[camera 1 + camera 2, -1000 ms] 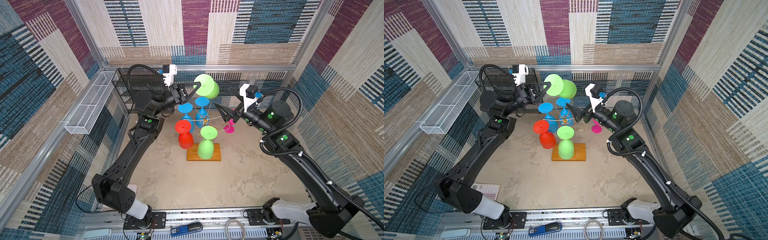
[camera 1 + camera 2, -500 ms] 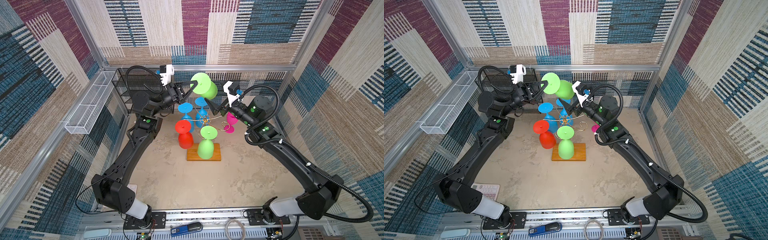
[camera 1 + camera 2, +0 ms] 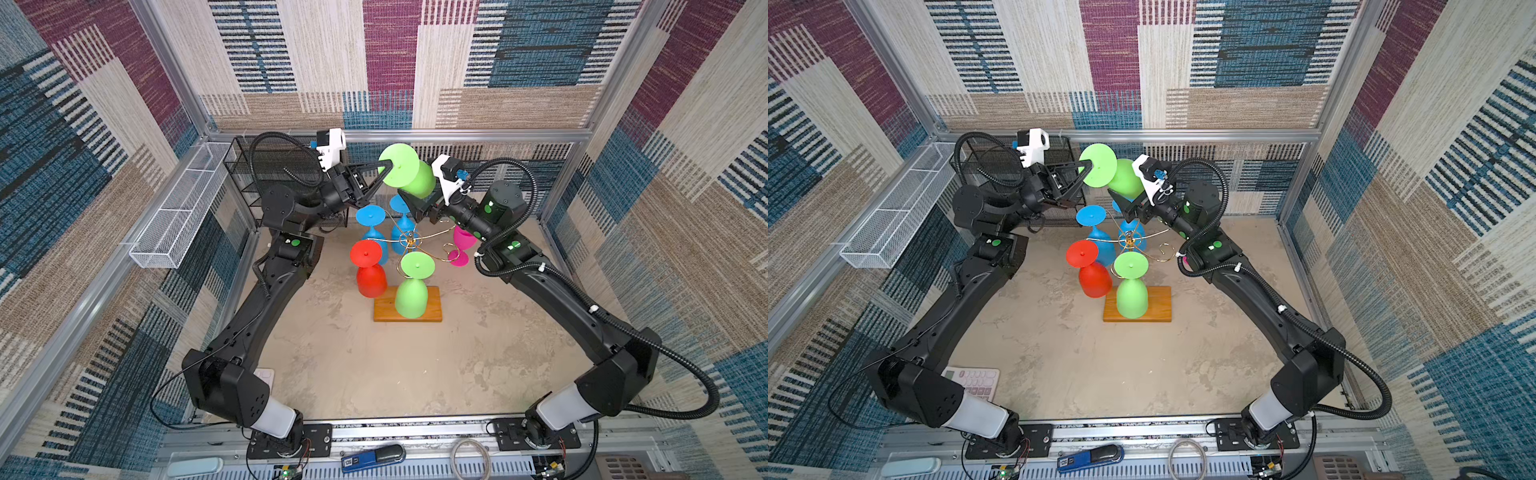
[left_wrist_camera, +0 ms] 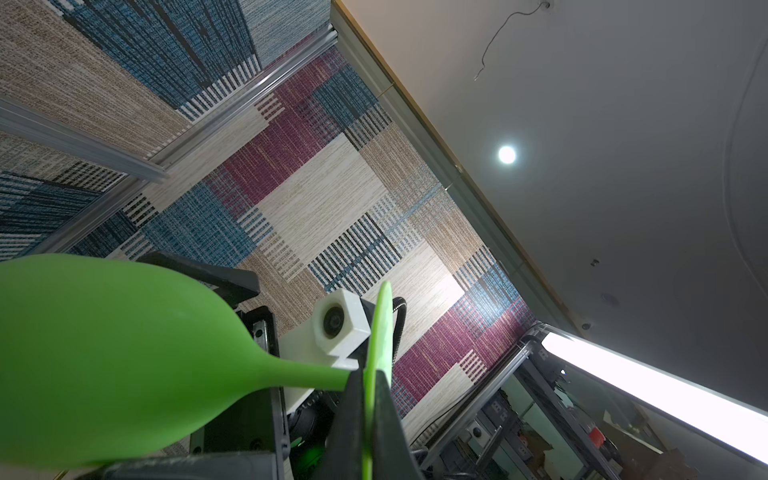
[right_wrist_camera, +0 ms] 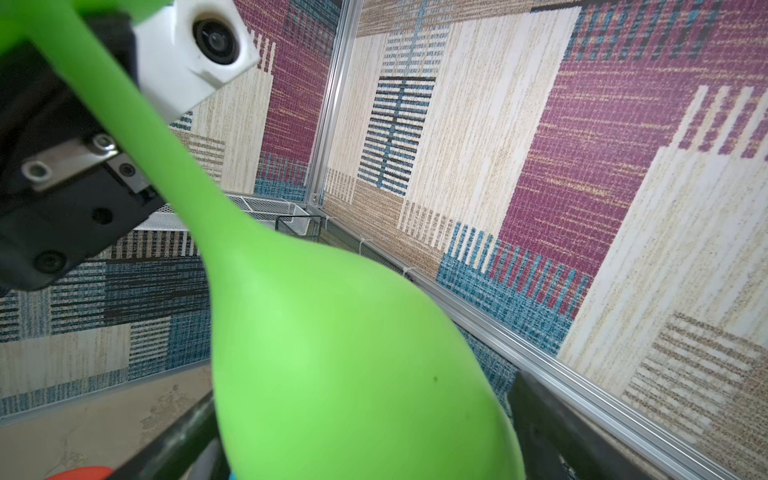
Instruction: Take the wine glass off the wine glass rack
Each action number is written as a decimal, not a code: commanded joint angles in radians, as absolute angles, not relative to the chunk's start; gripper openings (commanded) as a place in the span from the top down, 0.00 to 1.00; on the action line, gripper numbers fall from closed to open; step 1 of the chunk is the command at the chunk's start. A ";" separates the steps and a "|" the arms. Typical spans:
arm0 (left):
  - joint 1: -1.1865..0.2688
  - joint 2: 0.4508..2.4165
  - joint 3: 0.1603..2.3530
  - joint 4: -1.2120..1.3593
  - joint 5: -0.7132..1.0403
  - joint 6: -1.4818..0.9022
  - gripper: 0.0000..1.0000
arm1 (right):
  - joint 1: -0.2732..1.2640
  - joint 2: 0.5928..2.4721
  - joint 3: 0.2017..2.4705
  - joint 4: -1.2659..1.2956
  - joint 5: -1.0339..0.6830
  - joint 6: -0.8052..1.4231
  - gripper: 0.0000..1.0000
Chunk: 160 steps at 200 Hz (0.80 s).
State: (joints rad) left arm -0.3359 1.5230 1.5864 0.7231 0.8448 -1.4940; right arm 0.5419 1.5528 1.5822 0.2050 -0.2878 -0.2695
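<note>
A green wine glass [image 3: 417, 183] [image 3: 1124, 179] hangs tilted high above the wine glass rack [image 3: 409, 241] [image 3: 1128, 241], clear of its gold wire arms. My left gripper [image 3: 384, 168] [image 3: 1088, 166] [image 4: 368, 382] is shut on the rim of the glass's round foot [image 4: 380, 328]. My right gripper [image 3: 409, 201] [image 3: 1121, 203] [image 5: 365, 424] is open. Its fingers [image 5: 552, 419] straddle the glass's bowl [image 5: 353, 353], and a small gap shows beside one of them. On the rack hang a red glass [image 3: 368, 270], another green one [image 3: 411, 291] and two blue ones [image 3: 374, 232]; a pink one [image 3: 461, 245] stands upright on the table beside it.
The rack's wooden base [image 3: 432, 309] sits mid-table. A black mesh shelf unit [image 3: 266, 166] stands at the back left, with a long white mesh basket [image 3: 178, 216] on the left wall. A calculator [image 3: 971, 380] lies by the left arm's base.
My right gripper has swung left from beside the rack to the green glass's bowl. The left gripper has carried the glass slightly left.
</note>
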 commanded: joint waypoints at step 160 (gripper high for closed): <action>-0.304 1.546 1.566 0.950 0.815 -1.640 0.76 | 0.554 1.569 1.659 0.156 -0.273 -0.173 0.15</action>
State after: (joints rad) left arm -0.3126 1.5444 1.5673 0.8146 0.8402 -1.5982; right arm 0.5552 1.5894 1.6428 0.1570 -0.2966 -0.2543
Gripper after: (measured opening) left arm 0.114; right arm 0.867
